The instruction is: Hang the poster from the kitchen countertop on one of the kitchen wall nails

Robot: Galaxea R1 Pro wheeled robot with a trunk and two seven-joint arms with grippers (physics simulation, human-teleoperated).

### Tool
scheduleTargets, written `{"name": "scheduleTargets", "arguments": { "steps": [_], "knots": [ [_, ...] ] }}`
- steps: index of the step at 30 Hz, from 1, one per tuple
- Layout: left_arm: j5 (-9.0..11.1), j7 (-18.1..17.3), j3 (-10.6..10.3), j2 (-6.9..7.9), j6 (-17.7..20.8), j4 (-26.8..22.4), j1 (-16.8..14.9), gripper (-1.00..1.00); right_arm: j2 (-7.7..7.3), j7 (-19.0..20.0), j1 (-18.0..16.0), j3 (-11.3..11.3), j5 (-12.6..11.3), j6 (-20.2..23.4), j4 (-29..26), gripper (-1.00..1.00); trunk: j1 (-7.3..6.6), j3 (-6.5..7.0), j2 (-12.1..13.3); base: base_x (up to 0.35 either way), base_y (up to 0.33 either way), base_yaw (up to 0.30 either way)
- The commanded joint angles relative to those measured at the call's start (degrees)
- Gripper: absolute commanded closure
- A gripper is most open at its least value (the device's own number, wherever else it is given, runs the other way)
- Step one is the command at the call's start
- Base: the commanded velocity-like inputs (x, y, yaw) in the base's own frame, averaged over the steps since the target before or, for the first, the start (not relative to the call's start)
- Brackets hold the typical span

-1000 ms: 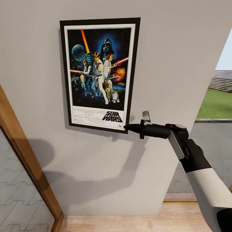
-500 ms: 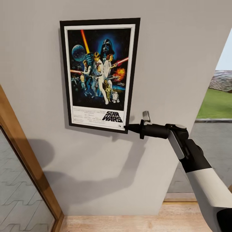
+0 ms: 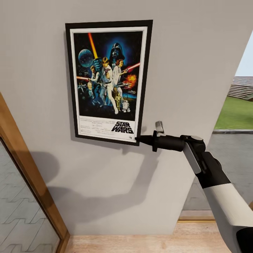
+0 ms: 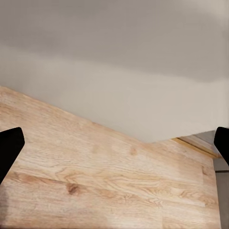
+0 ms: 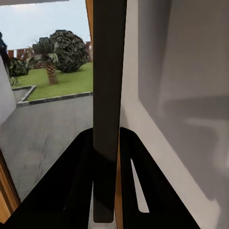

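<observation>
The poster [image 3: 109, 77], a black-framed Star Wars print, is held upright just off the pale grey wall [image 3: 196, 52]. My right gripper [image 3: 138, 139] is shut on its lower right corner, the arm reaching in from the right. In the right wrist view the poster's dark edge [image 5: 109, 71] runs straight between the two fingers of that gripper [image 5: 106, 138], which press on it from both sides. My left gripper [image 4: 114, 145] is open with nothing in it, above the wooden floor [image 4: 95, 181]. No wall nail can be made out; the kitchen countertop is out of view.
A wooden door frame [image 3: 28, 175] with a glass pane [image 3: 21, 218] slants along the left. To the right of the wall an opening [image 3: 235, 112] looks out on pavement and lawn. Light wooden floor [image 3: 140, 242] runs along the wall's foot.
</observation>
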Motion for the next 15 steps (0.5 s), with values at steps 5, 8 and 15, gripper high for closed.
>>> {"name": "scheduleTargets", "arguments": {
  "steps": [5,8,15],
  "knots": [
    [0.33,-0.08,-0.49,0.02,-0.33,0.02,-0.05,-1.00,-0.06,-0.06,-0.07,0.11,-0.52,0.51,0.01,1.00,0.04,-0.13,-0.13,0.000,0.000,0.000],
    [0.33,-0.08,-0.49,0.01,-0.34,0.02,-0.05,-1.00,-0.06,-0.04,-0.05,0.11,-0.52,0.51,0.01,1.00,0.04,-0.13,-0.13,0.000,0.000,0.000],
    [0.34,-0.08,-0.49,0.05,-0.34,0.02,-0.05,-1.00,-0.06,-0.01,-0.05,0.11,-0.52,0.51,0.01,1.00,0.04,-0.13,-0.13,0.003,0.000,0.000]
  ]
}}
